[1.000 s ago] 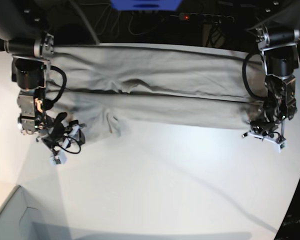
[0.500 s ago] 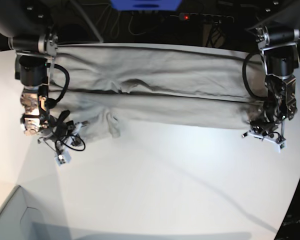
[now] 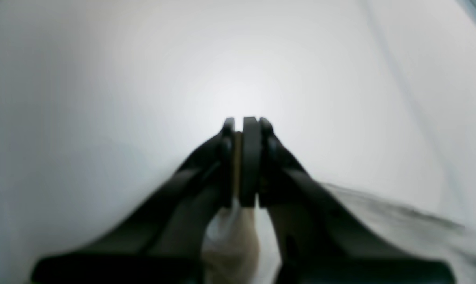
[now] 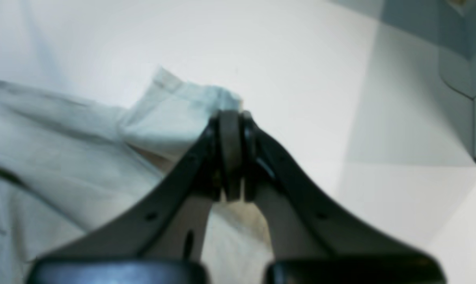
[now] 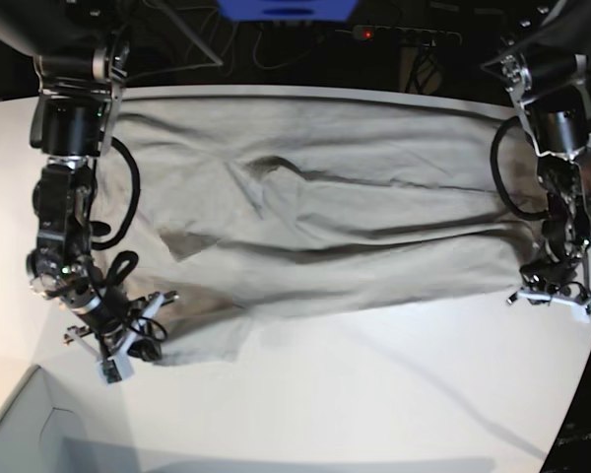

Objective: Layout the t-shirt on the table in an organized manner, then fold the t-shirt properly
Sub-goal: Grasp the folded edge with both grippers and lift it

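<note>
Broad, smooth white table (image 5: pixel 355 394) with a curved edge, filling most of the base view. Spread across its far half, the plain light beige-grey cotton t-shirt (image 5: pixel 325 227), stretched wide between the two arms, creased along the middle and puckered near the upper left. Behind the table, dark background with tangled cables, a black power strip with a red light (image 5: pixel 399 35) and a blue object (image 5: pixel 288 9) at the top edge. At the lower left corner, a pale grey box corner (image 5: pixel 25 434), well apart from the cloth. Black right gripper (image 4: pixel 232 154), at the base view's left, jaws pressed together on a hemmed corner of the fabric. Black left gripper (image 3: pixel 245 161), at the base view's right, jaws likewise clamped, a bunch of pale fabric pinched just below the pads. Loose black cable looped beside each wrist, lying over the shirt's edges.
</note>
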